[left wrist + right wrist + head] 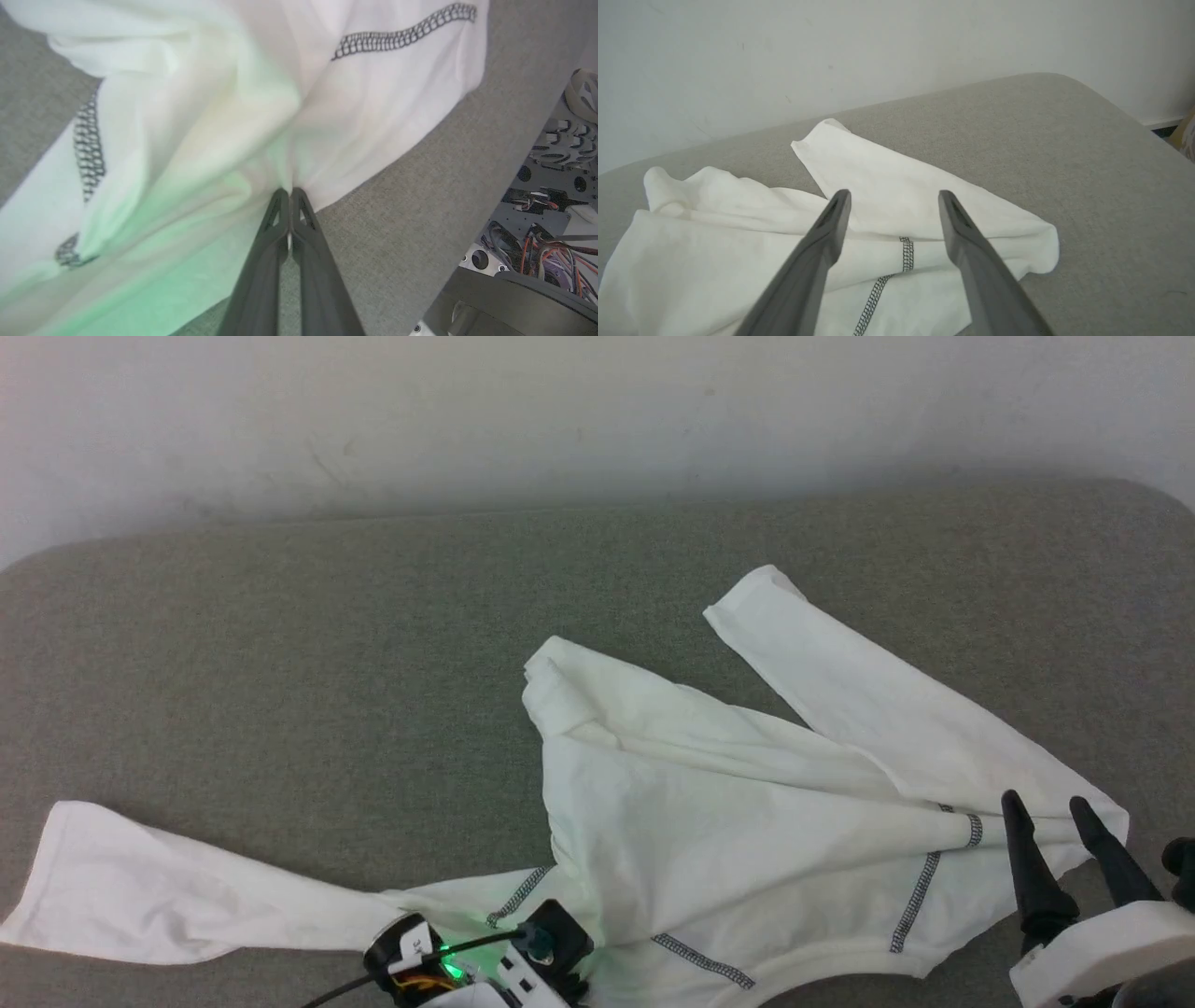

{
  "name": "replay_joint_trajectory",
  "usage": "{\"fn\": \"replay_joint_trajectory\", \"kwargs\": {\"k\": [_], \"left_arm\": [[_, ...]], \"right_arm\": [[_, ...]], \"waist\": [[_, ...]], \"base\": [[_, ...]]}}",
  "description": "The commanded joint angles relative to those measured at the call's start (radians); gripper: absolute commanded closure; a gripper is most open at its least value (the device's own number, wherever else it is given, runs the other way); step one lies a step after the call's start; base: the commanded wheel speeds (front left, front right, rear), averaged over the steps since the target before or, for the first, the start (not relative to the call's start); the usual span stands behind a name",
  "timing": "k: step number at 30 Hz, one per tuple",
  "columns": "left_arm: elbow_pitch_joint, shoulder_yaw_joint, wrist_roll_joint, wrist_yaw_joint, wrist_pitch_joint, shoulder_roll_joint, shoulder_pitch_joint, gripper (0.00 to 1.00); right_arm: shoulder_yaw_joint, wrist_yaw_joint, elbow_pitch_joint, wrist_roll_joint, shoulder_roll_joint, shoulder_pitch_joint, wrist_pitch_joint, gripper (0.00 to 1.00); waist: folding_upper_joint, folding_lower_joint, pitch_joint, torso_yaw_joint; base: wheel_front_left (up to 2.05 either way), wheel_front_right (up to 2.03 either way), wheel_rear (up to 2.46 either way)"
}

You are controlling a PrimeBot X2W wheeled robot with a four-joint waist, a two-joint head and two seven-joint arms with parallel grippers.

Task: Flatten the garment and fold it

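Your left gripper (290,192) is clamped tight on the shirt (196,116) edge; your right gripper (1044,800) hangs wide open over it, empty.

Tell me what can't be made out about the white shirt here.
Left wrist view: the left gripper's shut fingers hide how many layers of the white long-sleeved thin fabric shirt they pinch.
Head view: that arm's wrist covers its fingers; the bottom edge cuts off the shirt's near edge.
Right wrist view: whether the open right gripper touches the cloth is unclear from this angle.
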Motion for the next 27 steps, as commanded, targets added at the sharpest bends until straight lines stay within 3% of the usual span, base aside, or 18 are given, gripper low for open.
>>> {"fn": "replay_joint_trajectory", "kwargs": {"k": [1,5,10,17,21,22,23,24,25,27], "left_arm": [[0.015,0.004,0.006,0.026,-0.019,-0.002,0.029,1.00],[-0.056,0.066,-0.004,0.097,-0.107,0.002,0.056,1.00],[-0.148,0.114,-0.015,0.152,-0.169,0.014,0.092,1.00],[-0.231,0.141,-0.029,0.181,-0.200,0.022,0.113,1.00],[-0.241,0.138,-0.037,0.180,-0.207,0.016,0.115,1.00],[-0.240,0.138,-0.039,0.180,-0.209,0.015,0.116,1.00],[-0.239,0.138,-0.044,0.179,-0.212,0.012,0.118,1.00],[-0.237,0.137,-0.048,0.178,-0.215,0.010,0.120,1.00],[-0.236,0.138,-0.051,0.179,-0.219,0.008,0.123,1.00],[-0.233,0.143,-0.062,0.180,-0.228,0.004,0.129,1.00]], "right_arm": [[-0.011,-0.001,0.010,0.008,0.003,-0.001,0.030,0.00],[-0.051,-0.001,0.062,0.028,-0.012,0.019,0.214,0.00],[-0.088,-0.001,0.160,0.066,-0.080,-0.001,0.402,0.00],[-0.073,-0.001,0.340,0.106,-0.143,-0.133,0.485,0.00],[-0.016,-0.001,0.460,0.139,-0.165,-0.179,0.595,0.00],[-0.003,-0.001,0.480,0.154,-0.164,-0.184,0.623,0.23],[0.006,-0.001,0.497,0.166,-0.165,-0.187,0.646,0.67],[0.016,-0.001,0.509,0.174,-0.168,-0.187,0.663,0.91],[0.021,-0.001,0.517,0.185,-0.168,-0.187,0.676,1.00],[0.026,-0.001,0.515,0.197,-0.176,-0.187,0.676,1.00]], "waist": [[0.0002,-0.0001,-0.006,0.003],[0.0002,-0.0001,-0.016,0.011],[0.0002,-0.0001,-0.014,0.023],[0.0002,-0.0001,0.006,0.039],[0.0002,-0.0001,0.013,0.054],[0.0002,-0.0001,0.013,0.057],[0.0002,-0.0001,0.011,0.060],[0.0002,-0.0001,0.009,0.062],[0.0002,-0.0001,0.007,0.063],[0.0002,-0.0001,0.000,0.066]], "base": [[0.00,0.00,0.00],[0.00,0.00,0.00],[0.00,0.00,0.00],[0.00,0.00,0.00],[0.00,0.00,0.00],[0.00,0.00,0.00],[0.00,0.00,0.00],[0.00,0.00,0.00],[0.00,0.00,0.00],[0.00,0.00,0.00]]}}
